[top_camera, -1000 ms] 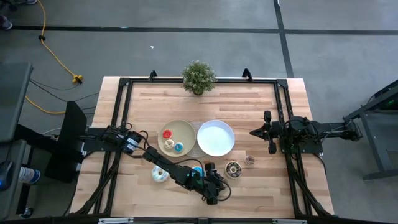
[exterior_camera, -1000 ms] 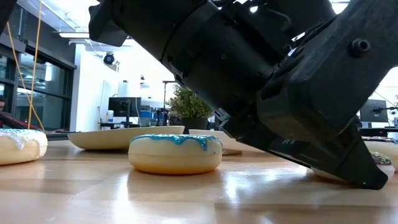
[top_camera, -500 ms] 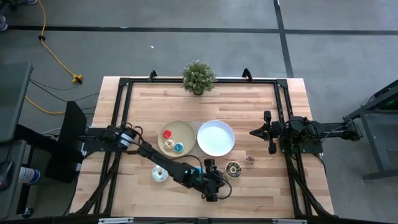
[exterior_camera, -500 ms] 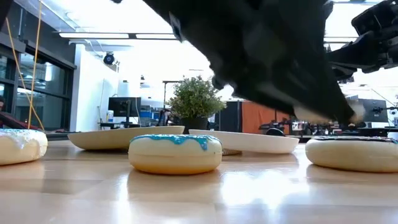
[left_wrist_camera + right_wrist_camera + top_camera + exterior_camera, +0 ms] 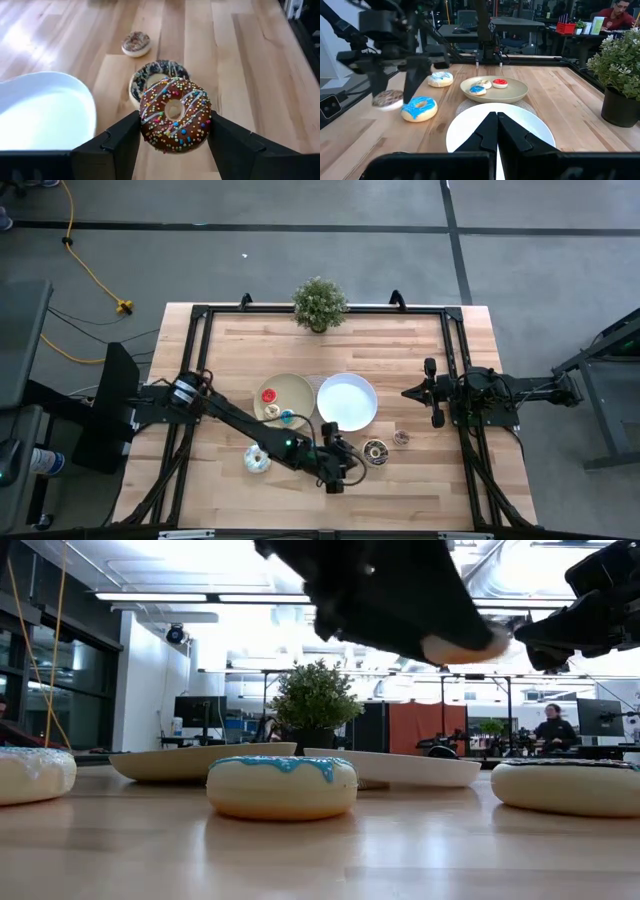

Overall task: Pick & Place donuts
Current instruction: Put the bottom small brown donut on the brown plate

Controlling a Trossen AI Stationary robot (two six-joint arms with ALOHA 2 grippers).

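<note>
My left gripper (image 5: 336,468) is shut on a brown-iced donut with coloured sprinkles (image 5: 174,114) and holds it above the table's near middle. It also shows in the low view (image 5: 462,646). Under it on the wood lie a dark donut with white stripes (image 5: 156,74) and a small brown one (image 5: 136,43). A blue-iced donut (image 5: 282,785) and a white-and-blue one (image 5: 257,459) rest flat on the table. Three small donuts lie on the beige plate (image 5: 284,402). My right gripper (image 5: 496,122) is shut and empty, waiting at the table's right side (image 5: 431,393). My left gripper pinches the brown sprinkled donut between its two fingers (image 5: 120,145), which sit on two opposite sides of the outer rim (image 5: 145,126). The fingers come slanting down from the table's left. The donut is tipped steeply, icing up, lifted clear of the table.
A white plate (image 5: 346,401) stands beside the beige plate at mid-table. A potted plant (image 5: 320,304) stands at the far edge. A black frame rail (image 5: 196,360) runs along the table's sides. People sit in the room behind.
My left gripper has risen from the table with the brown sprinkled donut and gone a little toward the far edge. The donut, low by the tabletop a second ago, now hangs well clear of it. The other donuts have kept their places.
</note>
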